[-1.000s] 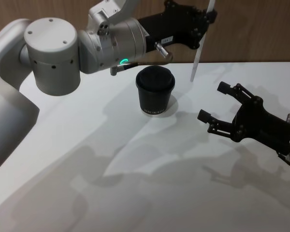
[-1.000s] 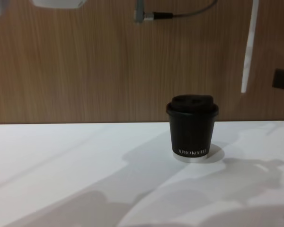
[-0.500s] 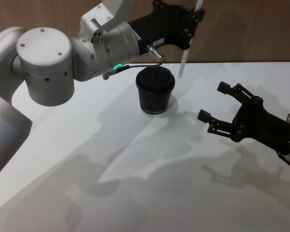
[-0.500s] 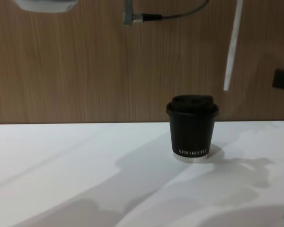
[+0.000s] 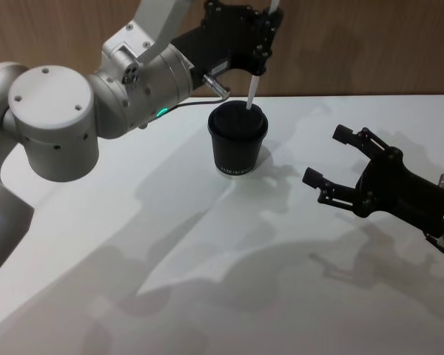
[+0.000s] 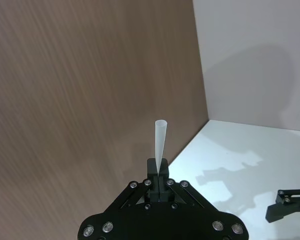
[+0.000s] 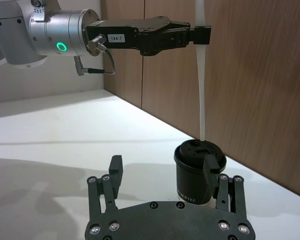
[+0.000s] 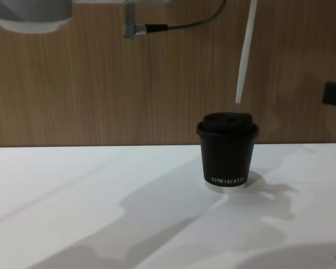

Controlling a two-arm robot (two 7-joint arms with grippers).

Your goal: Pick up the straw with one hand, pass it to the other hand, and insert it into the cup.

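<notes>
The black lidded cup [image 5: 237, 140] [image 8: 228, 148] [image 7: 194, 170] stands upright on the white table. The white straw [image 5: 251, 87] [image 8: 245, 53] [image 7: 202, 90] [image 6: 160, 140] hangs nearly vertical over it, tip just above the lid with a small gap. My left gripper [image 5: 265, 29] [image 7: 202, 35] [image 6: 158, 170], with silver wrist and green ring, is shut on the straw's upper part, high above the cup. Low over the table, to the right of the cup, my right gripper [image 5: 327, 155] [image 7: 162, 167] stands open with nothing in it.
A wood-panel wall [image 8: 101, 84] rises right behind the cup at the table's far edge. A grey cable with a metal plug [image 8: 135, 28] hangs from the left wrist. Bare white table [image 5: 207, 259] spreads in front of the cup.
My left arm has carried the straw leftward from beside the cup to above its lid. The right gripper and the cup have stayed still.
</notes>
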